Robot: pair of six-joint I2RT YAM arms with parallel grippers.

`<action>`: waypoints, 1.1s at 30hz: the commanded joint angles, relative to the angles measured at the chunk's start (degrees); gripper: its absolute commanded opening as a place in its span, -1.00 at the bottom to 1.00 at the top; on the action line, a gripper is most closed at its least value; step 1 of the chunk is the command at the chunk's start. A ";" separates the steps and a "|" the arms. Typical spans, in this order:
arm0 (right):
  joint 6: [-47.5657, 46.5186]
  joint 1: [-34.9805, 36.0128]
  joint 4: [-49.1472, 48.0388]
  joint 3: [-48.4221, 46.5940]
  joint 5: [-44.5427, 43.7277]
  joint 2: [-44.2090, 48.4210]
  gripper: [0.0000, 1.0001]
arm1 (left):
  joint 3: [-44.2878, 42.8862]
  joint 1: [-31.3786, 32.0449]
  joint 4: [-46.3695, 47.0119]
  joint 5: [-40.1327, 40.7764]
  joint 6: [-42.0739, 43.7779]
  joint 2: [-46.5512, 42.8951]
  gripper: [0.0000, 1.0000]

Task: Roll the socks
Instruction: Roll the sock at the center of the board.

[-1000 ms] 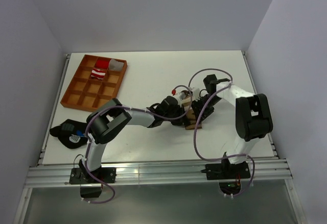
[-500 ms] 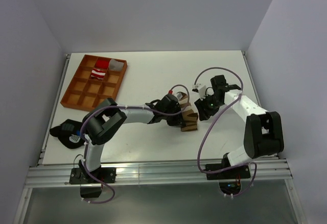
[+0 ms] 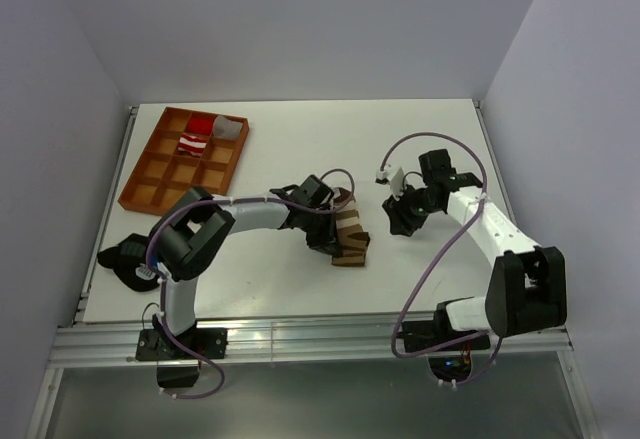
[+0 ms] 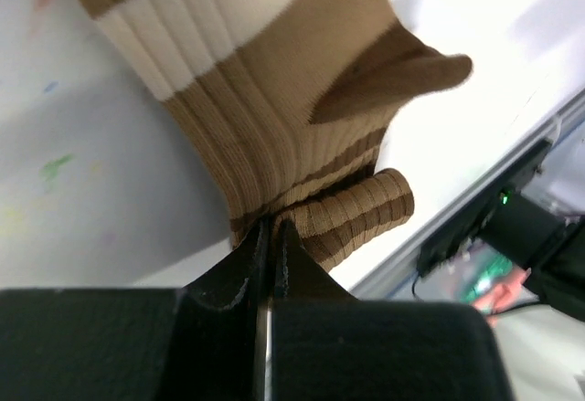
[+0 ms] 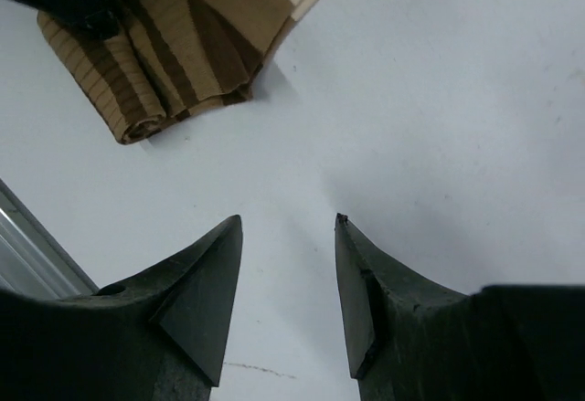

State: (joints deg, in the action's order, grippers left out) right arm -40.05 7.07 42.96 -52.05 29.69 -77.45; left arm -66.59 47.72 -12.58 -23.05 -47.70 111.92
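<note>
Right end effector now well clear of brown-and-tan sock

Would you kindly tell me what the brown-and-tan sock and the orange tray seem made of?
The brown-and-tan sock looks like soft ribbed knit fabric, matte: fine parallel ribs show, and it folds limply. The tray seems rigid matte plastic, judging by its uniform orange-brown grid, though uncertain.

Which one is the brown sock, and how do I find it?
Look near the middle of the white table. The brown-and-tan striped sock lies there, partly rolled, pinched by the left gripper. The other sock is red and white and sits in the orange tray at the far left.
</note>
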 commanded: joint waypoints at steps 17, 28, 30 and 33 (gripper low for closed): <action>-7.23 29.75 -11.67 14.43 -9.92 12.05 0.03 | -9.61 -3.16 -22.14 -7.01 6.83 12.36 -0.99; -4.60 37.65 -15.45 14.52 -10.96 9.78 0.03 | -7.94 -3.69 -19.68 -8.51 6.04 12.62 -0.99; -4.25 38.80 -16.94 14.79 -11.93 8.64 0.02 | -7.51 -3.69 -19.41 -8.86 5.87 12.62 -0.99; -3.19 40.82 -18.08 14.52 -13.78 6.62 0.02 | -7.33 -3.69 -18.89 -9.29 5.69 12.53 -0.99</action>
State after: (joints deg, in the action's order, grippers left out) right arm -44.77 46.30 28.36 -37.45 18.44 -69.38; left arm -76.73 43.64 -28.16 -38.46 -44.18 120.88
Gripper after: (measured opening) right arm 0.513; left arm 0.059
